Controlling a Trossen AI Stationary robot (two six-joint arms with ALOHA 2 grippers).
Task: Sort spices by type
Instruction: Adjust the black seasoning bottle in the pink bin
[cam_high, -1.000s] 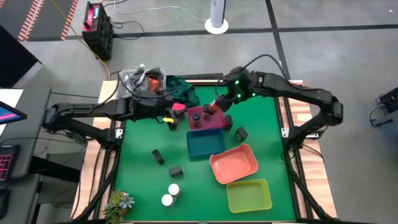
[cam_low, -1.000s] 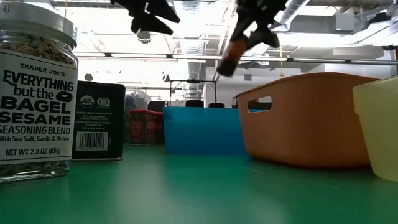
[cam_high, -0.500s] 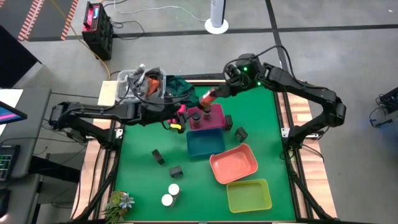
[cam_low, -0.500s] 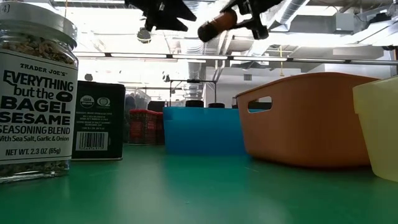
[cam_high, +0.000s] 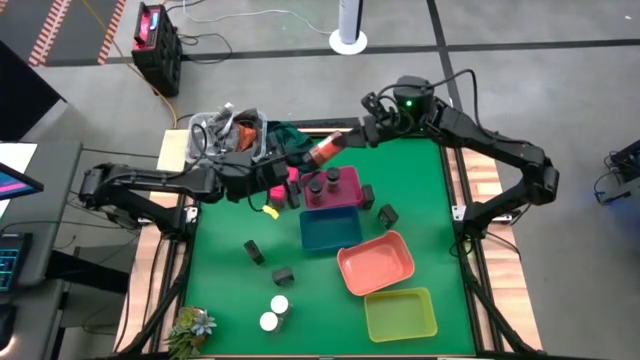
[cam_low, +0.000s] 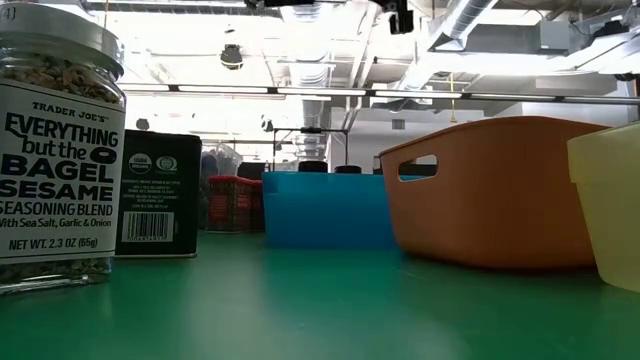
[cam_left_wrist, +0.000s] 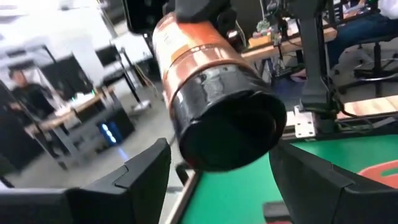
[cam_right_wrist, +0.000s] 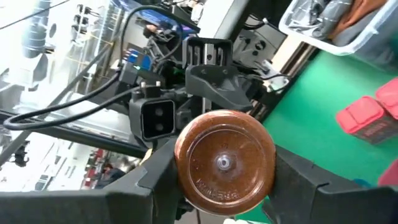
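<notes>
A brown spice jar with a dark cap (cam_high: 325, 151) hangs level above the table's far middle, with my right gripper (cam_high: 346, 140) shut on it. Its cap (cam_left_wrist: 227, 127) points at my left gripper (cam_high: 287, 168), which is open. The left fingers (cam_left_wrist: 144, 175) stand on either side of the cap without touching it. Two dark-capped jars (cam_high: 322, 183) stand in the pink tray (cam_high: 348, 194). Dark boxes (cam_high: 255, 251) and white-capped jars (cam_high: 274, 312) stand on the green mat. My right gripper pinches the jar's base end (cam_right_wrist: 181, 163) between its two fingers (cam_right_wrist: 155, 182). They come level from the table's far right and lie along the jar. The round glass bottom (cam_right_wrist: 224, 162) faces the wrist. The jar is lifted clear and lies level, cap away from the gripper.
The blue tray (cam_high: 330, 232), salmon tray (cam_high: 376, 265) and yellow-green tray (cam_high: 400, 313) lie in a row toward the near right. A clear bin of clutter (cam_high: 228, 133) and green cloth (cam_high: 292, 140) sit at the far edge. A large seasoning jar (cam_low: 60, 150) stands close to the low camera.
My right gripper has risen from above the pink tray toward the far left and tipped from pointing down to nearly level. The jar has swung from hanging to lying level. My left gripper has risen a little, rolled, and come to the jar's cap.
</notes>
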